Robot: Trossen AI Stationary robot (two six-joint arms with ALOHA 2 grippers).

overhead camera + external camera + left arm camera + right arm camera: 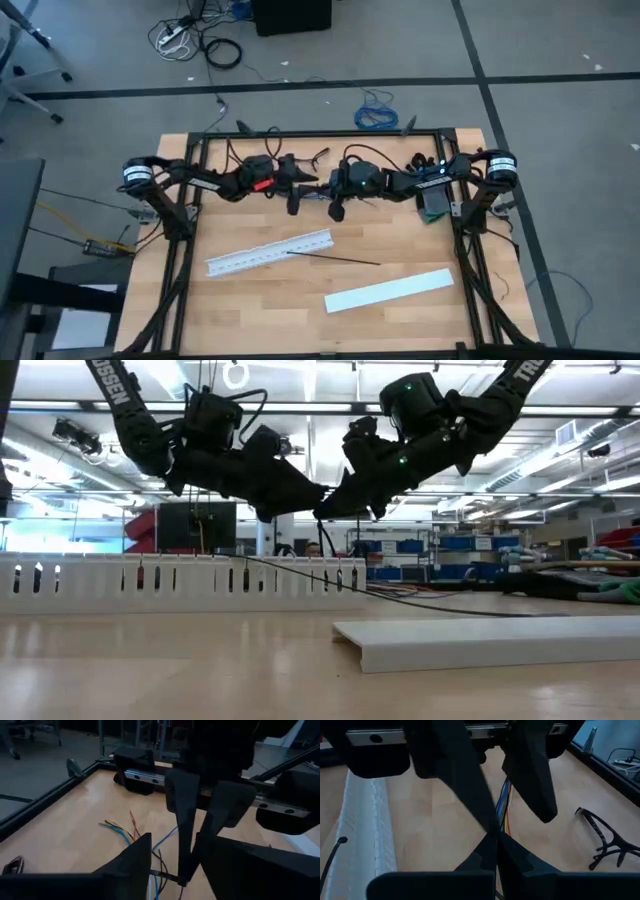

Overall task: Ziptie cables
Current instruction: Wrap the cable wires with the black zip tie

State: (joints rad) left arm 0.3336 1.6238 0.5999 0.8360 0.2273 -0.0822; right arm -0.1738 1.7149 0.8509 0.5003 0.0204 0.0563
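The cables [506, 802] are a thin bunch of coloured wires, lying on the table's far middle below where my two grippers meet. Their loose ends [120, 827] fan out beyond the fingers. My right gripper [492, 842] is shut on a thin black tie. Its fingers [184, 835] reach in between the fingers of my left gripper [175, 840]. The left gripper is open, with one finger on each side of the wires. In the high view the left gripper [305, 186] and right gripper [328, 188] nearly touch. My right gripper pinches the black tie between its two fingertips [496, 831], above the wires. It comes from the table's right, slanting down. The wires run on past the tips. Their ends lie on the table.
A white slotted strip [270, 252] lies in the table's middle, with a thin black tie [335, 258] running off it to the right. A flat white strip [390, 290] lies nearer the front. A black forked object [605, 840] lies by the far rail.
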